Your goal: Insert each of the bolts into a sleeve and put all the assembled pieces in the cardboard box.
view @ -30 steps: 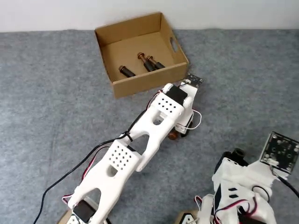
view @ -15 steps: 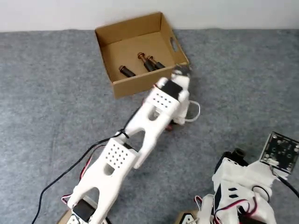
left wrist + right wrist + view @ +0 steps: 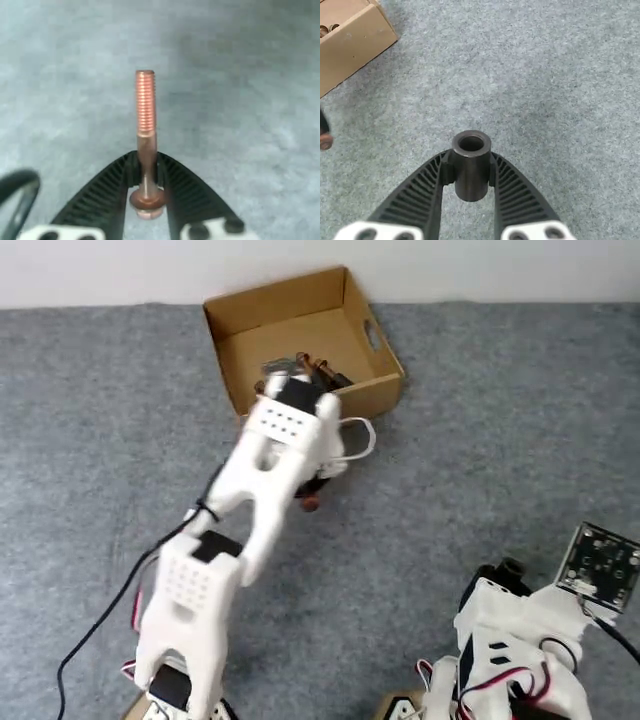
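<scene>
My left gripper (image 3: 145, 172) is shut on a copper bolt (image 3: 145, 112), clamped near its head with the threaded end pointing away over the grey carpet. In the high view that gripper (image 3: 312, 490) hangs just in front of the cardboard box (image 3: 375, 340), with the bolt's head (image 3: 310, 503) showing below it. My right gripper (image 3: 470, 175) is shut on a dark sleeve (image 3: 471, 162), held with its open bore facing up, high over the carpet at the near right. Assembled pieces (image 3: 325, 370) lie in the box, partly hidden by the left arm.
The box's corner (image 3: 355, 40) appears in the right wrist view, with the bolt's head (image 3: 325, 142) at the frame edge. The right arm (image 3: 520, 650) is folded at the near right. Open carpet lies between the two arms and right of the box.
The left arm has swung left along the box's front wall with the bolt in its gripper. The right arm has stayed put.
</scene>
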Robot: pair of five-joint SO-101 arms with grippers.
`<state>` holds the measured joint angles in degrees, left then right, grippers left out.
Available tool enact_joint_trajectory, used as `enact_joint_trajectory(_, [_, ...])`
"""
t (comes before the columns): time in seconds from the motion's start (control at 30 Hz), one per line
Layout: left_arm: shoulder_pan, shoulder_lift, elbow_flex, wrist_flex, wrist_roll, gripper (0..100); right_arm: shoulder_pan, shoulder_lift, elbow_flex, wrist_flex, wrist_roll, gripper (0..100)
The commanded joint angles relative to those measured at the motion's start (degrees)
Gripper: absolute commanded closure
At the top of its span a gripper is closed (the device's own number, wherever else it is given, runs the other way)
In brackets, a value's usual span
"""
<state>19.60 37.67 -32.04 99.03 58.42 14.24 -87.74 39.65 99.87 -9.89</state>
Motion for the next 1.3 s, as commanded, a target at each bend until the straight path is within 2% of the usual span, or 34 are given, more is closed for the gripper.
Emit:
enact_joint_trajectory(0.0, [-4.4, -9.4, 5.4, 1.5, 11.0, 100, 0.6, -0.2, -0.4, -0.8, 0.1, 99.1])
enact_joint_trajectory(0.13, [-9.1, -12.2, 10.0, 1.5, 23.6, 100, 0.5, -0.2, -0.4, -0.8, 0.1, 99.1])
enact_joint_trajectory(0.27, [-12.3, -12.2, 14.6, 1.4, 30.1, 99, 0.5, -0.2, -0.4, -0.8, 0.1, 99.1])
enact_joint_trajectory(0.4, [-12.8, -12.2, 18.2, 1.4, 36.3, 93, 0.4, -0.2, -0.4, -0.8, 0.1, 99.1])
enact_joint_trajectory(0.57, [-12.7, -12.6, 18.8, 1.4, 37.5, 85, 0.5, -0.2, -0.4, -0.8, 0.1, 99.1])
enact_joint_trajectory(0.77, [-12.7, -12.7, 18.8, 1.5, 36.3, 84, 0.6, -0.2, -0.4, -0.8, 0.1, 99.1])
enact_joint_trajectory(0.87, [-13.1, -12.8, 18.8, 1.6, 30.3, 84, 0.6, -0.2, -0.4, -0.8, 0.1, 99.1])
enact_joint_trajectory(0.93, [-13.1, -13.5, 18.9, 1.6, 22.9, 83, 0.6, -0.2, -0.4, -0.8, 0.1, 99.1])
enact_joint_trajectory(1.0, [-13.1, -15.5, 19.0, 1.6, 12.3, 83, 0.6, -0.2, -0.4, -0.8, 0.1, 99.1])
enact_joint_trajectory(1.13, [-14.4, -20.8, 19.0, 1.5, -13.5, 84, 0.6, -0.2, -0.4, -0.8, 0.1, 99.1])
enact_joint_trajectory(1.27, [-15.5, -24.4, 19.0, 1.5, -33.5, 84, 0.7, -0.2, -0.4, -0.8, 0.1, 99.1])
